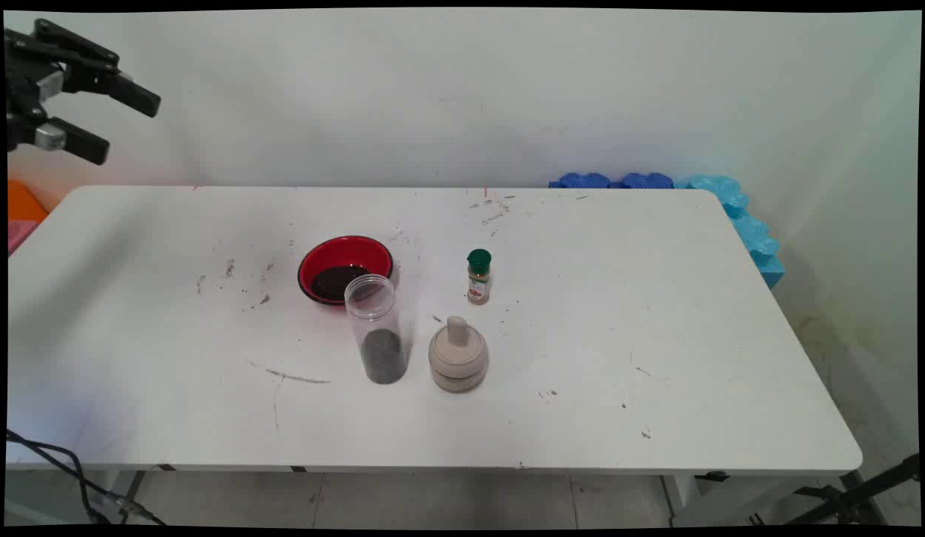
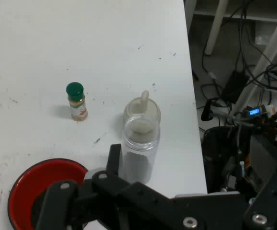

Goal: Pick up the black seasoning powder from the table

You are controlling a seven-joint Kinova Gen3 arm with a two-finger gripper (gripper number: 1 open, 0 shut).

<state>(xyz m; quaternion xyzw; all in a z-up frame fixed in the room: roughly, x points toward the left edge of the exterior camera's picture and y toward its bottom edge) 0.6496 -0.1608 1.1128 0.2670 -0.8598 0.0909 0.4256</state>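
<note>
Black linkage fills the bottom of my hand view and cuts off the near rim of the red bowl with dark grounds inside [image 2: 30, 189]. My black two-finger gripper [image 1: 113, 123] hangs high at the upper left, well apart from everything on the table, fingers spread and holding nothing.

Clear plastic cylinder jar [image 1: 378, 329] stands upright just in front of the bowl, dark grounds in its bottom part; from the main view I cannot tell whether jar and bowl touch. In the hand view the jar partly hides the beige lidded stone pot with a knob [image 2: 143, 111] behind it. Small spice bottle with a green cap [image 1: 478, 277] stands upright near both; its label is too small to read.

White table [image 1: 656, 335] carries grey scuffs and dark specks, thickest near the bowl and far edge. Plain white wall [image 1: 462, 89] behind. Blue foam blocks [image 1: 701, 195] line the far right corner. Possibly cables and stands on the floor beyond the table edge in the hand view.
</note>
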